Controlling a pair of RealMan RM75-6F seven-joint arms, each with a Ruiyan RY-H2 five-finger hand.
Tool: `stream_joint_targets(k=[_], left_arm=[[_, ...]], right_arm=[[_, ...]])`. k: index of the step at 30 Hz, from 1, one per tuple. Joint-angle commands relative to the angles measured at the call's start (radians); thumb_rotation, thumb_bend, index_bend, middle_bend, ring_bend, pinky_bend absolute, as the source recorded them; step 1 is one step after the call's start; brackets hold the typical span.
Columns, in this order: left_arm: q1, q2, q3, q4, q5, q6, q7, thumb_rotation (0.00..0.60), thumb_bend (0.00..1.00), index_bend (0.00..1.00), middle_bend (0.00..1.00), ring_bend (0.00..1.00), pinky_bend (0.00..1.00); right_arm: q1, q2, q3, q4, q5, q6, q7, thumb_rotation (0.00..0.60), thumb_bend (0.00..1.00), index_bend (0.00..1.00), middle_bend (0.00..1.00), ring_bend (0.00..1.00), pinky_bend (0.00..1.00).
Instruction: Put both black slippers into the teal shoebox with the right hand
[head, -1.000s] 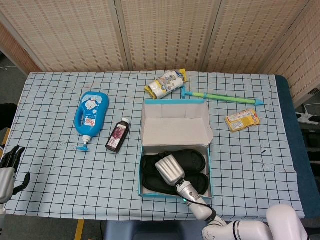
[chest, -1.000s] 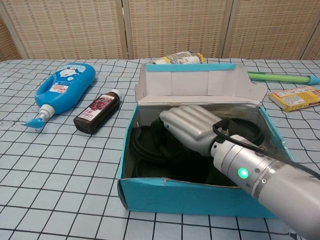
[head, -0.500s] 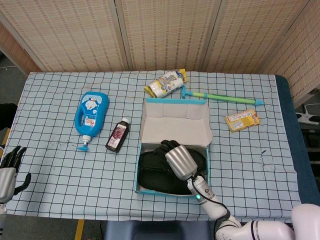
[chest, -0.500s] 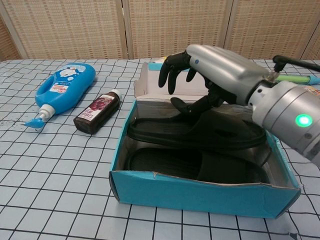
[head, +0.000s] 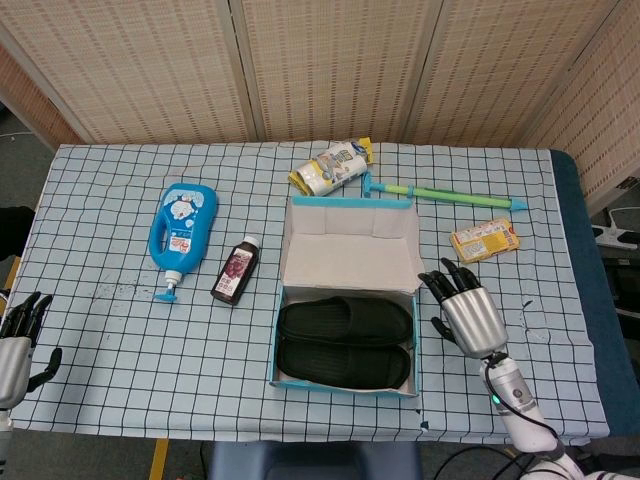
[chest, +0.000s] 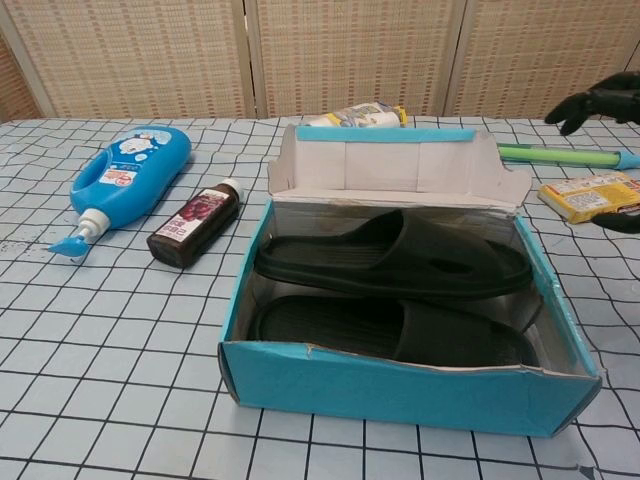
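Both black slippers (head: 345, 339) lie side by side inside the teal shoebox (head: 345, 385), which sits near the front edge of the table (head: 100, 330), its lid flap (head: 349, 245) folded open at the back. From the chest view the box's front wall hides the lower part of the nearer slipper. The right hand (head: 468, 314) hovers just right of the box, holding nothing, its dark fingers spread apart; the chest view cuts it off at the right edge, showing only fingertips (chest: 590, 100). The left hand (head: 18, 340) is at the table's front left corner, partly cropped by the frame, fingers apart and empty. A blue bottle (head: 181, 228) and a small dark bottle (head: 235, 271) lie left of the box.
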Motion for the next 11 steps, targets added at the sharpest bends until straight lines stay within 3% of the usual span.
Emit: stream_joint_targets(k=[1, 5, 11], left_arm=[[0.002, -0.004, 0.003, -0.006, 0.01, 0.01, 0.018, 0.6, 0.41, 0.03, 0.0, 0.09, 0.54], [-0.002, -0.013, 0.007, -0.005, 0.028, 0.014, 0.035, 0.6, 0.42, 0.03, 0.0, 0.09, 0.54], [-0.005, -0.022, 0.009, 0.008, 0.042, 0.018, 0.043, 0.6, 0.41, 0.03, 0.0, 0.09, 0.54]], right_arm=[[-0.094, 0.023, -0.034, 0.186, 0.036, 0.039, 0.165, 0.6, 0.06, 0.05, 0.03, 0.0, 0.11], [-0.115, 0.006, -0.001, 0.277, 0.077, 0.039, 0.23, 0.6, 0.07, 0.0, 0.0, 0.0, 0.07], [-0.152, 0.015, 0.013, 0.285, 0.088, 0.064, 0.279, 0.6, 0.07, 0.0, 0.0, 0.0, 0.07]])
